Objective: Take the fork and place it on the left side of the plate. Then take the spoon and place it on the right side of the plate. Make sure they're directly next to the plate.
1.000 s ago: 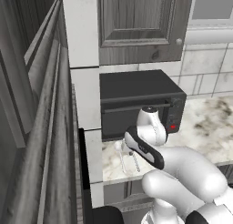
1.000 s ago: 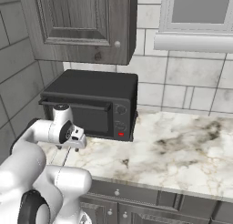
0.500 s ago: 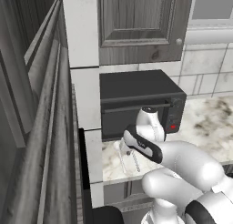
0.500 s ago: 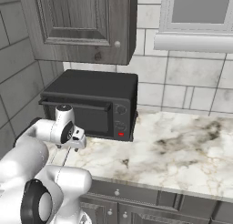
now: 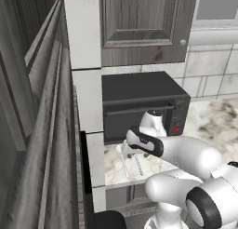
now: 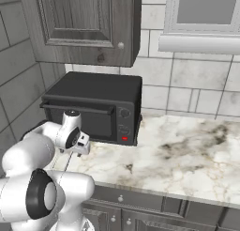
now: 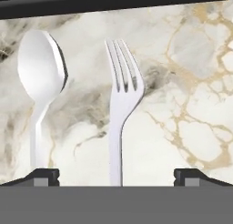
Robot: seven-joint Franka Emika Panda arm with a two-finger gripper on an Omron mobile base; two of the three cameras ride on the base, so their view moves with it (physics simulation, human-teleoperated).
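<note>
spoon (image 7: 41, 77) beside fork (image 7: 122, 95), apart | both on counter (image 7: 191, 104) | toaster oven (image 5: 139, 102) behind, prob.

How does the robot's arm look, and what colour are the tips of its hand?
The arm is glossy white, built of rounded segments with dark bands at the joints. A black round cap marks one joint. The hand has two small dark finger tips, blocky and flat-topped.

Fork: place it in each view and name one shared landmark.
Hand view: fork centre, right of the spoon.
Left base view: one of two thin utensils before the toaster oven; which, unclear.
Right base view: the arm only partly covers that spot.
Landmark: marble counter.
</note>
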